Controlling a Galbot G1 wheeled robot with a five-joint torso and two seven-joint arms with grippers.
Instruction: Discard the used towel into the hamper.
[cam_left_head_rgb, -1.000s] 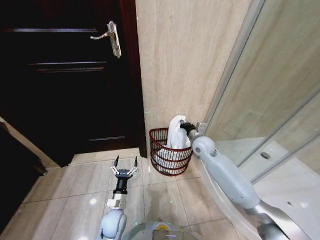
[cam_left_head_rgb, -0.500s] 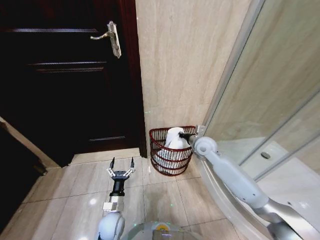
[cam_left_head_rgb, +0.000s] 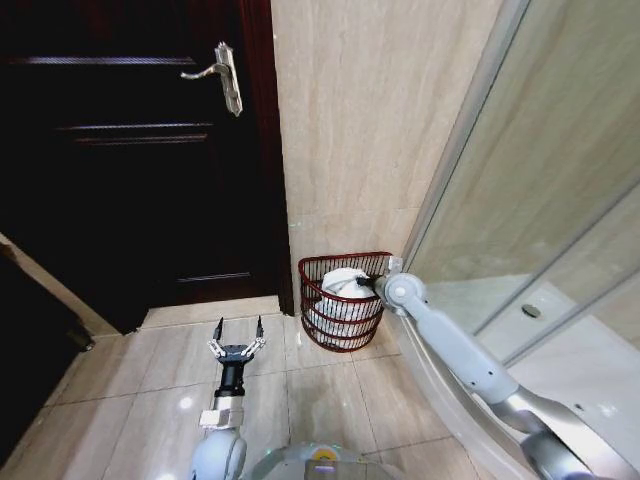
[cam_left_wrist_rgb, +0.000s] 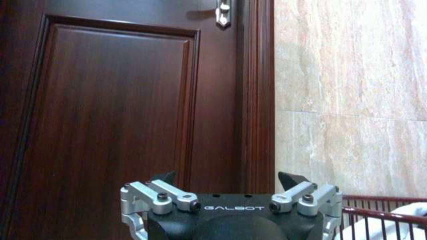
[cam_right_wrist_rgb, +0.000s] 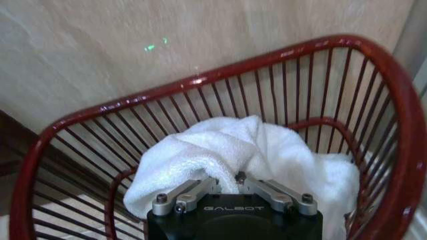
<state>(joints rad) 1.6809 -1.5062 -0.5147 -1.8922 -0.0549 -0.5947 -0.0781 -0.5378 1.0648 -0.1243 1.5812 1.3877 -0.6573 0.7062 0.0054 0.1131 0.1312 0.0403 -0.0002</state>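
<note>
While pinched by right end effector (cam_right_wrist_rgb: 227, 178), towel (cam_right_wrist_rgb: 220, 150) inside hamper (cam_right_wrist_rgb: 200, 82)

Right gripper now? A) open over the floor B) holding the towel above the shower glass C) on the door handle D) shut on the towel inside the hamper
D: in the right wrist view the right gripper is pinched shut on the white towel, down inside the red hamper.
</note>
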